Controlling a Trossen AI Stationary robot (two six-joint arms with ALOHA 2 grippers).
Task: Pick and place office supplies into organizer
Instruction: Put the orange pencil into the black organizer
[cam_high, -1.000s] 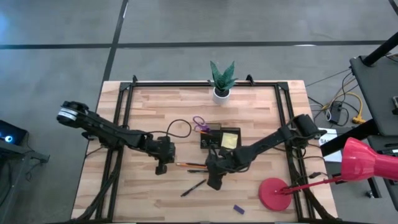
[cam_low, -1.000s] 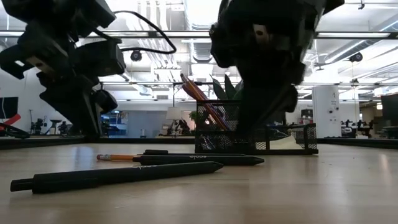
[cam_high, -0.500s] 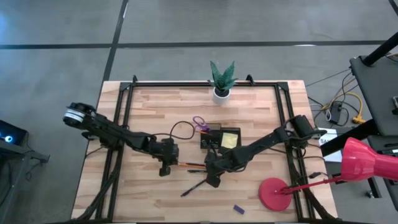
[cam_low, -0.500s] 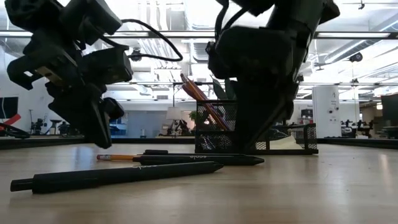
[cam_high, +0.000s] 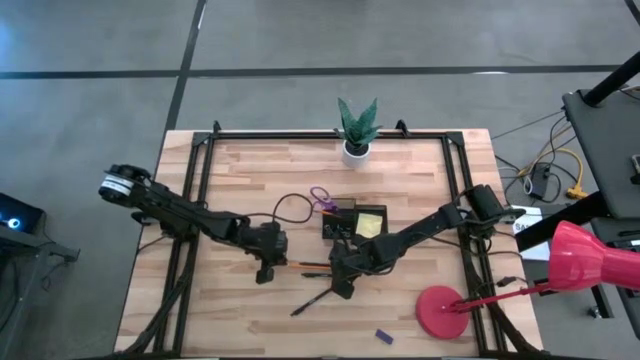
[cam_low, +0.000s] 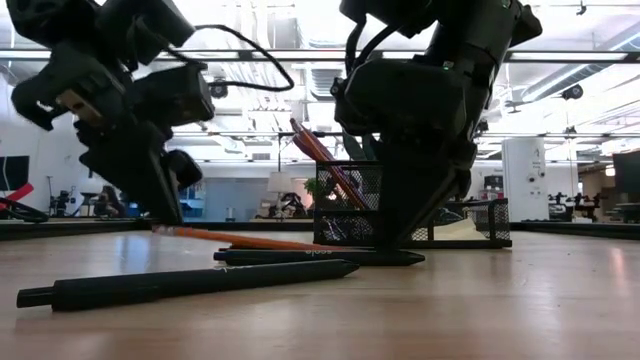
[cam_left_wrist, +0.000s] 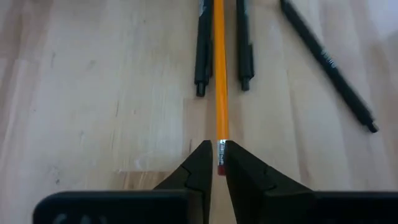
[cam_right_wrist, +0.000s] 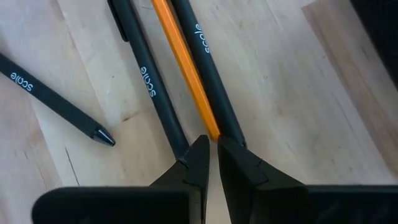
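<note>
An orange pencil (cam_high: 300, 264) lies among three black pens (cam_high: 315, 273) in front of the black organizer (cam_high: 352, 207). My left gripper (cam_left_wrist: 218, 163) is shut on the pencil's eraser end. My right gripper (cam_right_wrist: 212, 149) stands shut at the pencil's other end (cam_right_wrist: 213, 133), pointing steeply down. Inside the organizer lies the yellow sticky pad (cam_high: 368, 226), and pencils lean up out of it (cam_low: 322, 160). The purple scissors (cam_high: 320, 197) lie at its far left corner. A small blue block (cam_high: 382, 336) rests near the front edge. My left gripper pinches the pencil's eraser end (cam_left_wrist: 220, 152) between its two fingertips. The fingers slant down from the table's left and lie along the pencil. That end is raised off the wood (cam_low: 175, 231) while the pencil slopes down to the table toward the right. Whether my right gripper touches the pencil I cannot tell.
A red lamp's round base (cam_high: 443, 310) stands at the front right, and a potted green plant (cam_high: 357, 130) at the far edge. One black pen (cam_high: 312, 300) lies apart, nearer the front. A black cable (cam_high: 285, 205) loops over the wood by the left arm.
The pencil's eraser end has risen off the table at my left gripper; before, the pencil lay flat. Its other end stays down among the pens. My right gripper has sunk a little toward the pens.
</note>
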